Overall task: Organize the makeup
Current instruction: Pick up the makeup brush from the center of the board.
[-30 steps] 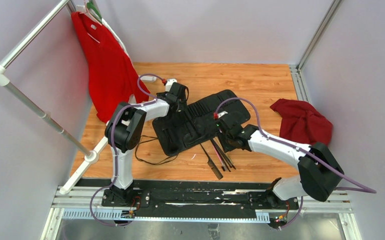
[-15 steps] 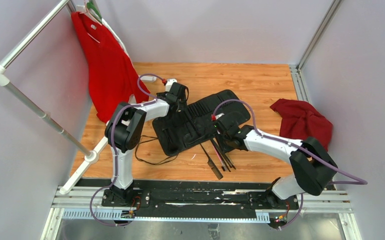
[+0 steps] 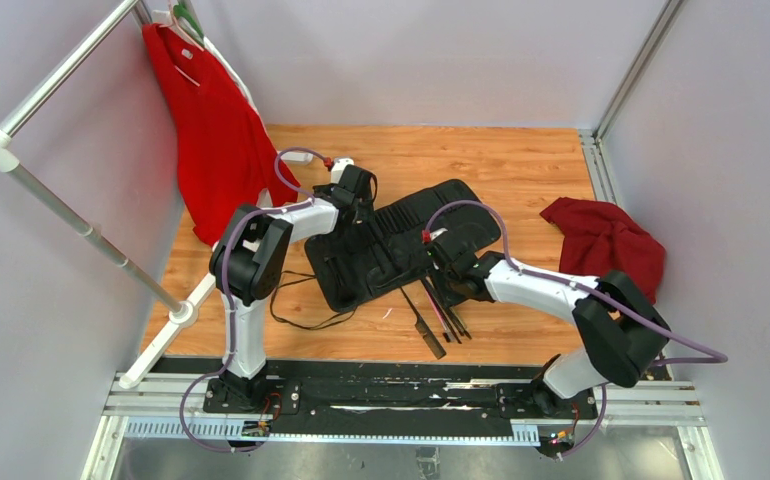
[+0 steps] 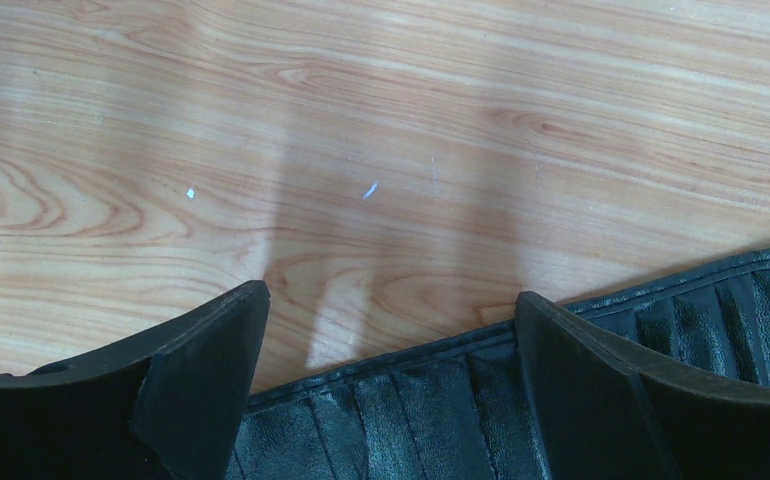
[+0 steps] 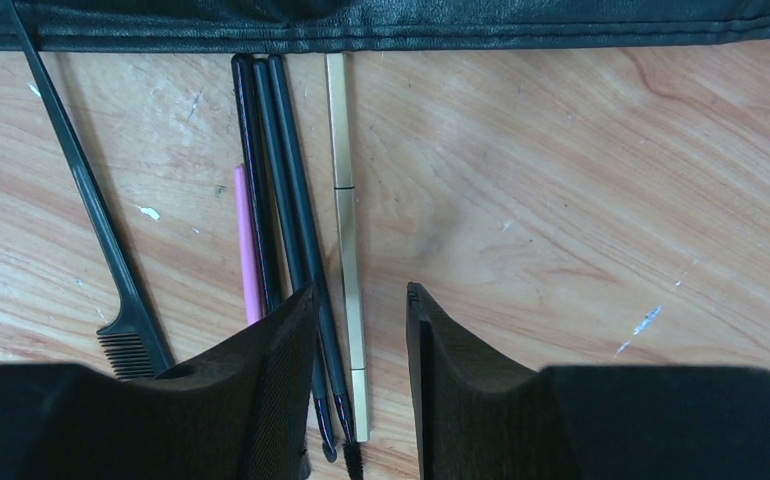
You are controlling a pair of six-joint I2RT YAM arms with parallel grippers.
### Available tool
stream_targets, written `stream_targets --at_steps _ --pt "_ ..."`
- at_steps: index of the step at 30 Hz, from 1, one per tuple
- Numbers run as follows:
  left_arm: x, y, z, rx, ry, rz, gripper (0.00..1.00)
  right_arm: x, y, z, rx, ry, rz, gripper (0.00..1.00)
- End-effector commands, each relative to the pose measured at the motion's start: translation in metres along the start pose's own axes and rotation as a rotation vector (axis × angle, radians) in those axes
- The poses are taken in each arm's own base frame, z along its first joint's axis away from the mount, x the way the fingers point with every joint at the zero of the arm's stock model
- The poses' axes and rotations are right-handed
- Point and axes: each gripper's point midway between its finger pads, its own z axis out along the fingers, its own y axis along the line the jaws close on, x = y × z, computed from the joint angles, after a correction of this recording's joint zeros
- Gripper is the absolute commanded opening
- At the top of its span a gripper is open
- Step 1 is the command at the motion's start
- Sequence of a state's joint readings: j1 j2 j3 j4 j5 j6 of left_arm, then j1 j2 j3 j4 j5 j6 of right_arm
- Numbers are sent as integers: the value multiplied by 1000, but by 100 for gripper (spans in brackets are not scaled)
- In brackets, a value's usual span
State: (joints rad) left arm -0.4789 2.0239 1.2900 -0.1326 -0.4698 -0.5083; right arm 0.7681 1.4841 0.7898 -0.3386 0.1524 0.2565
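Note:
The makeup lies in a loose bundle (image 3: 441, 310) on the wood just in front of the open black case (image 3: 391, 245). In the right wrist view it is a black comb tool (image 5: 101, 240), a pink stick (image 5: 248, 250), thin black brushes (image 5: 281, 170) and a gold pencil (image 5: 344, 210). My right gripper (image 5: 361, 290) hovers open right over them, and the gold pencil and one black brush show in the gap between its fingers. It holds nothing. My left gripper (image 4: 389, 292) stands wide open over the case's far edge (image 4: 441, 345), also empty.
A thin black cord (image 3: 301, 300) loops on the floor left of the case. A crumpled red cloth (image 3: 601, 240) lies at the right. A red shirt (image 3: 211, 130) hangs from a white rack (image 3: 61, 215) at the left. Walls close in on three sides.
My right arm has lowered its gripper a little over the bundle of tools. The left arm has not moved.

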Motion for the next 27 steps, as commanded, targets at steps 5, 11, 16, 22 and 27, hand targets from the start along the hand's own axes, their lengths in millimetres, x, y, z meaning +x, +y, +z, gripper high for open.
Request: stream_targets --at_steps 5,11,16,22,27 --pt "44 25 -1 -63 132 97 98 13 -3 6 31 37 -3 37" --pt "43 25 -1 -64 129 96 98 10 -5 1 36 21 0 36" --pt "44 26 -1 -64 131 98 98 12 -6 2 44 30 -2 36" --pt "43 25 -1 -64 130 97 98 18 -11 5 64 53 19 34" --pt "44 26 -1 -64 130 97 98 22 -20 10 94 72 46 34"
